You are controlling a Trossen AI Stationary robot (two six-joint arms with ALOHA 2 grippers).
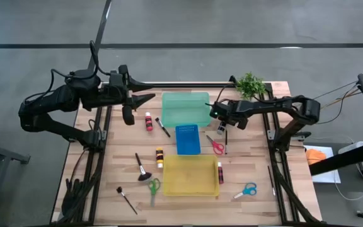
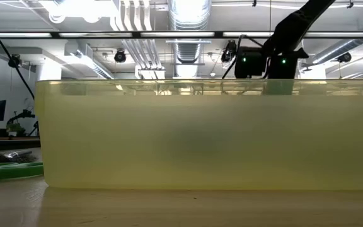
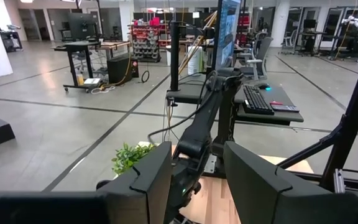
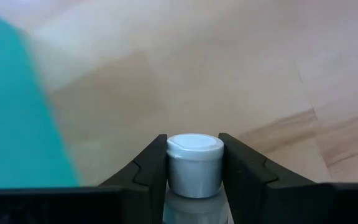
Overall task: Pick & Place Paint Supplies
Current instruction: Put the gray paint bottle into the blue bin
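Observation:
In the right wrist view my right gripper is shut on a small paint bottle's white cap. From above, this gripper points down at the table just right of the green tray. The bottle's body shows in part below the fingers. My left gripper hangs open and level, high over the table's far left, holding nothing. Loose on the wood lie a red bottle, an orange bottle, a magenta bottle, red scissors, blue scissors, green scissors and black brushes. My right gripper pinches the bottle's white cap between its two fingers, one on each side of the cap's round wall. The fingers come from above, slanting steeply down. The gripper hides whether the bottle is clear of the table.
A blue tray stands at the table's middle and a yellow tray nearer the front; the yellow tray's wall fills the low view. A small green plant stands at the far right corner. Bare wood lies at the table's right side.

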